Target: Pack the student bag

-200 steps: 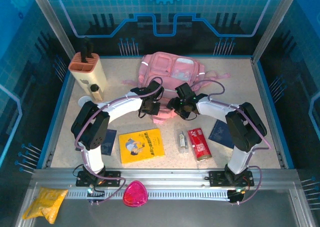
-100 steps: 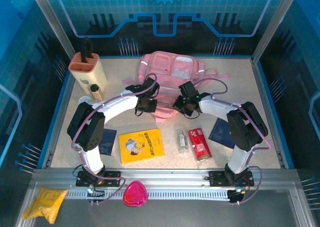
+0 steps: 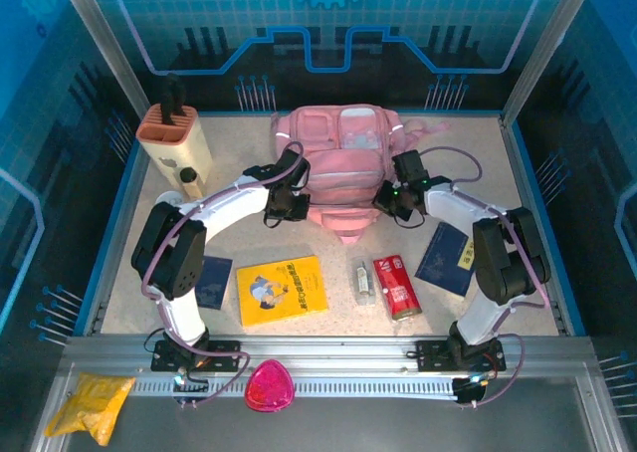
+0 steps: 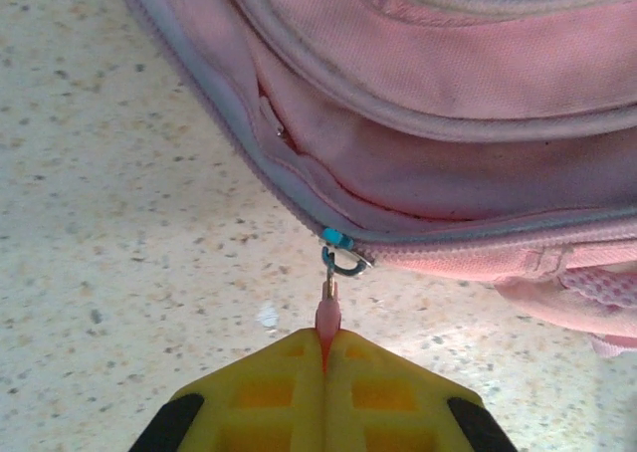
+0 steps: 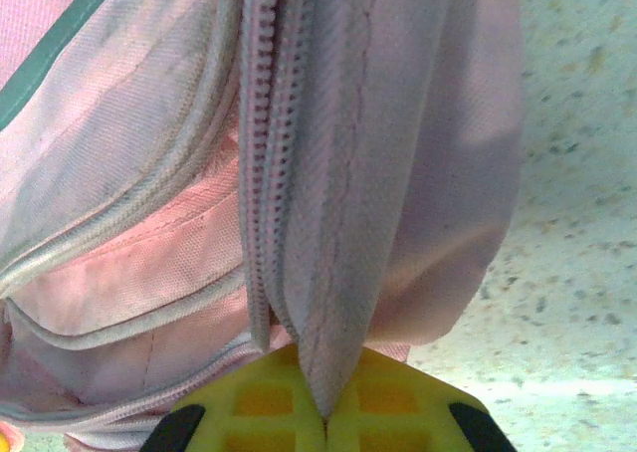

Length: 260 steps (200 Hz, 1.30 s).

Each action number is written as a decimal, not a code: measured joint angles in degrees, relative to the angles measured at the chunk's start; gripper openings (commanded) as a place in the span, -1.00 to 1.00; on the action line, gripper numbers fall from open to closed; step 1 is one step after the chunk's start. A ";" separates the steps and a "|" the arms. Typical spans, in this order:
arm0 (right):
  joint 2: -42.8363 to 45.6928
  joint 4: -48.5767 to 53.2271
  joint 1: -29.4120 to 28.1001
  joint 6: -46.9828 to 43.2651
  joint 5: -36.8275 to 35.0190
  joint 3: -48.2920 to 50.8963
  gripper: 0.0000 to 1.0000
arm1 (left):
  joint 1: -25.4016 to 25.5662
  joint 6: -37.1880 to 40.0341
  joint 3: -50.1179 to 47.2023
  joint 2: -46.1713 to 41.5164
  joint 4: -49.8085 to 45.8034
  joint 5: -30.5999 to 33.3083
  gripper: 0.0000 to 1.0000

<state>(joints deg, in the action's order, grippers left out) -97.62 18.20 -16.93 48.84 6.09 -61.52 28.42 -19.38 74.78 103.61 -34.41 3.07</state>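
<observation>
- student bag (image 3: 343,158) lies on the speckled table (image 3: 234,148), stretched between my two grippers; it reaches away beyond both sets of fingertips, pockets facing up
- left gripper (image 4: 324,340) sits at the bag's left edge; its yellow fingers (image 4: 264,392) are clenched together on a small pink zipper pull (image 4: 326,315)
- the pull runs straight ahead of the fingertips to a metal ring (image 4: 345,265) at the end of the bag's zipper; bare table lies left of the fingers, pink fabric ahead and to the right
- right gripper (image 5: 323,410) sits at the bag's right edge, pinched tight on a fold of the bag's fabric; a zipper track (image 5: 261,143) runs ahead from just left of the fingertips; bare table lies to the right
- nearer me than both grippers I see a yellow book (image 3: 284,290), a red packet (image 3: 396,286) and a dark blue booklet (image 3: 446,258), all well apart from the fingers
- off to the left gripper's far left stands a cream holder (image 3: 176,138)
</observation>
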 measured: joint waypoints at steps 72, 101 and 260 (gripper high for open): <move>2.67 2.03 0.55 -3.50 2.34 -0.07 -0.31 | -0.48 -0.20 -0.44 3.32 4.63 -1.73 -0.77; 7.43 1.88 0.55 -3.06 3.74 0.50 -0.16 | -0.48 -0.24 -0.68 5.88 6.84 -1.64 -0.63; 12.22 -0.52 -6.78 4.85 5.97 5.70 0.23 | -0.76 4.57 -2.64 8.52 15.30 0.50 -0.49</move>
<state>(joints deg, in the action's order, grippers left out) -85.41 17.67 -23.70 53.69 12.05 -55.81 27.66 -14.81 72.14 112.14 -19.11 3.57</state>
